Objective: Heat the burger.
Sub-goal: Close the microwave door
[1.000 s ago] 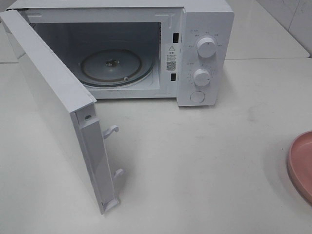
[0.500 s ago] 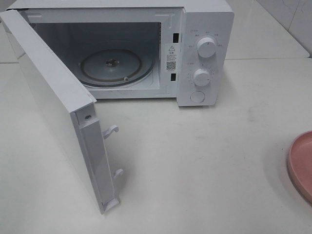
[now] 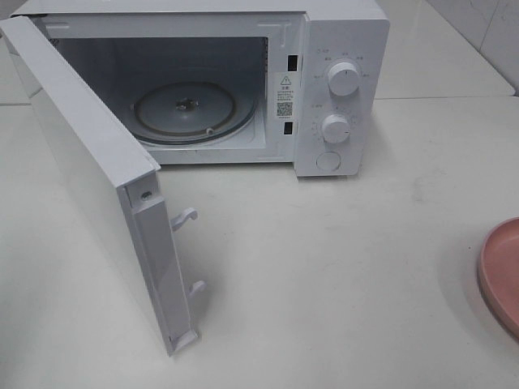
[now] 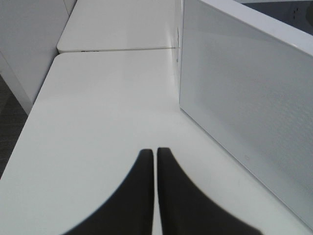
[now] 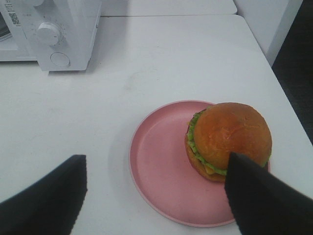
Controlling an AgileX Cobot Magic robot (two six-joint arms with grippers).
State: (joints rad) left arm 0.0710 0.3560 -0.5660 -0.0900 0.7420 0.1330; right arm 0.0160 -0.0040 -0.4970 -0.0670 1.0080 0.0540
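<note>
The burger [image 5: 229, 137], with a glossy brown bun and a green lettuce frill, sits on the far side of a round pink plate [image 5: 156, 166]. My right gripper [image 5: 156, 157] hovers over the plate, open, one finger [image 5: 49, 196] beside the plate and the other finger [image 5: 259, 196] just in front of the burger, not touching it. In the exterior high view only the plate's rim [image 3: 499, 271] shows at the right edge, and the burger and both grippers are out of frame. My left gripper [image 4: 155, 152] is shut on nothing above the table, next to the microwave door.
A white microwave [image 3: 340, 81] stands at the back with its door [image 3: 97, 178] swung wide open toward the front left. Its glass turntable [image 3: 185, 109] is bare. Two knobs [image 3: 343, 79] and a round button are on its right panel. The door's outer face [image 4: 244, 98] is close to the left gripper.
Nothing differs in the exterior high view. My left gripper's jaws have come together.
</note>
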